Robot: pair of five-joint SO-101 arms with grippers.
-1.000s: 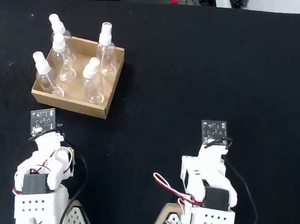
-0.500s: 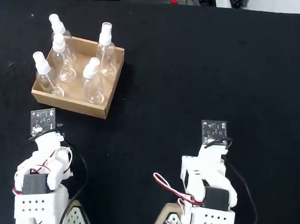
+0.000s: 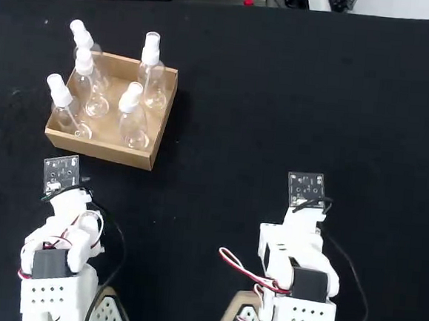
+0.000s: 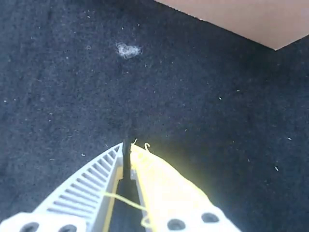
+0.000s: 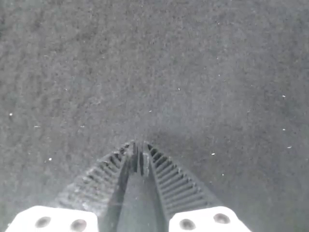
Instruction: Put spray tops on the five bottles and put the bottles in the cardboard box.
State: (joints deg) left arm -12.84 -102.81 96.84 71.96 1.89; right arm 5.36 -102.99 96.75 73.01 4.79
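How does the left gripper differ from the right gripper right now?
The left gripper has one white finger and one yellow one; the right gripper has two matching dark fingers. The left gripper rests close to the cardboard box, whose corner lies just ahead of it; the right gripper sits well apart from the box, over black cloth. Both are shut and hold nothing.

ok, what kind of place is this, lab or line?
Probably a lab or workshop test bench: two small arms, left arm and right arm, with exposed wiring, on a black-covered table, plus a cardboard box of spray bottles.
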